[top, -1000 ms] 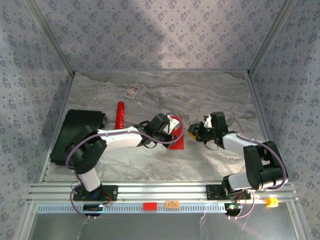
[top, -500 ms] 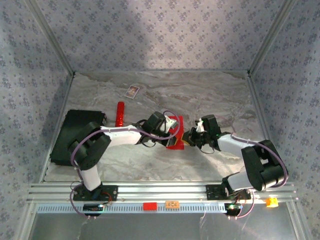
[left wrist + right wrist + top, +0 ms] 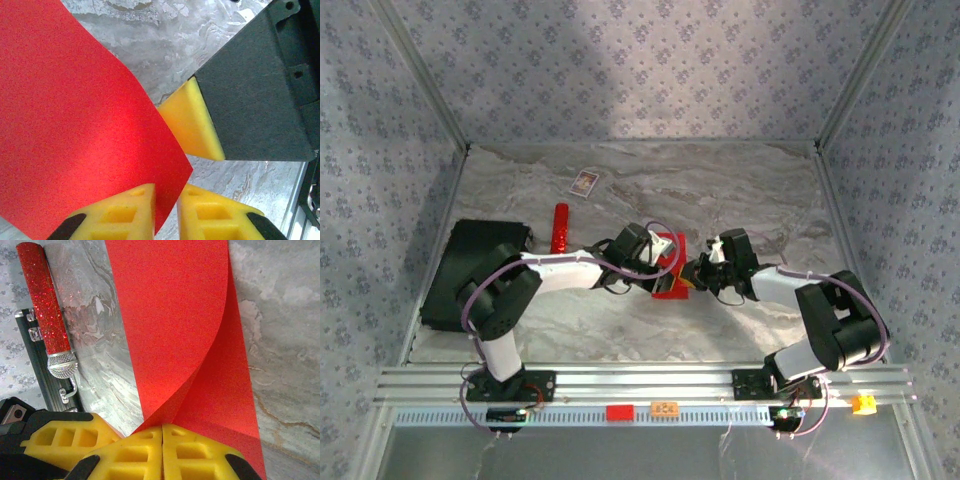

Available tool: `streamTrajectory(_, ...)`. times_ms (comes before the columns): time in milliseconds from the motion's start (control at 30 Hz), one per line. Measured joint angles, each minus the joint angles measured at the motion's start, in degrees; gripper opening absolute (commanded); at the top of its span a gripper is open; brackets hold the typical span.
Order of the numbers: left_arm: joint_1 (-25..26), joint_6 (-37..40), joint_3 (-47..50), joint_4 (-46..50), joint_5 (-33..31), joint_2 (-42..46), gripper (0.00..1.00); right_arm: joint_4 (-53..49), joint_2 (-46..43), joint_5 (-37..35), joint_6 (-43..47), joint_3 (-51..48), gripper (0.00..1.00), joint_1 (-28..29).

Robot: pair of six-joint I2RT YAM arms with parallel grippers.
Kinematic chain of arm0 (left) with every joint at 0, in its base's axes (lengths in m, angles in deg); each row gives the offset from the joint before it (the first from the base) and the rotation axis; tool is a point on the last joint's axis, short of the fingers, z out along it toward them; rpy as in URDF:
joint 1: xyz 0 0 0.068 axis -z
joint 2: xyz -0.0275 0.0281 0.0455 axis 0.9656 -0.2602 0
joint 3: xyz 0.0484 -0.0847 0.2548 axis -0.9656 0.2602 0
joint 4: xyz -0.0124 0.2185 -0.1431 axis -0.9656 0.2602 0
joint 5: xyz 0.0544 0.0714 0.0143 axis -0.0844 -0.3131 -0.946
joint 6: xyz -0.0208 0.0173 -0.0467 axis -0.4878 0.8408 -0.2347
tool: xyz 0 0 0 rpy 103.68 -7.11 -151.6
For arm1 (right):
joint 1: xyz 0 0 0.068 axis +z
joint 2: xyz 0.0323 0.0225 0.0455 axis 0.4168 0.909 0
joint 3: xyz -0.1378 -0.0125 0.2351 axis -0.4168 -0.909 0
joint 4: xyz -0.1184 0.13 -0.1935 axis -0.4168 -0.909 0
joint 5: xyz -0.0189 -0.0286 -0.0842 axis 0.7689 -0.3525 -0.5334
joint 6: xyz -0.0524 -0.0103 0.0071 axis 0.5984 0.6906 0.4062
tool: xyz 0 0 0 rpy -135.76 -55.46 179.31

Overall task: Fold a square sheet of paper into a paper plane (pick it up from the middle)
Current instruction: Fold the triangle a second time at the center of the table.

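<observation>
Right gripper pinches the square sheet of paper, left gripper seemingly ajar

sheet of paper plain bright red; stick red glitter, silver mesh tip; table grey-wht marble; walls lilac-grey, sm floral print; right gripper fingers yellow; case blk.

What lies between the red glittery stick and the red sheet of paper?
Nothing: in the right wrist view, the stretch of marbled table between the stick and the square sheet of paper is bare.
</observation>
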Motion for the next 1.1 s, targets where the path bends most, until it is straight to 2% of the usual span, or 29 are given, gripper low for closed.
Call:
streamTrajectory(267,0.0,0.0,0.0,-1.3,-0.5,0.0,0.22,0.3,0.6,0.0,0.0,0.0,0.1,0.1)
streamTrajectory(533,-0.3,0.0,0.0,-1.6,-0.5,0.0,0.18,0.7,1.2,0.1,-0.2,0.0,0.1,0.1)
streamTrajectory(933,-1.1,0.0,-0.1,-1.6,-0.4,-0.4,0.21,1.1,1.2,0.4,-0.2,0.0,0.1,0.1)
streamTrajectory(1100,-1.1,0.0,-0.2,-1.6,-0.3,-1.6,0.2,1.1,1.2,0.4,-0.2,0.0,0.1,0.1)
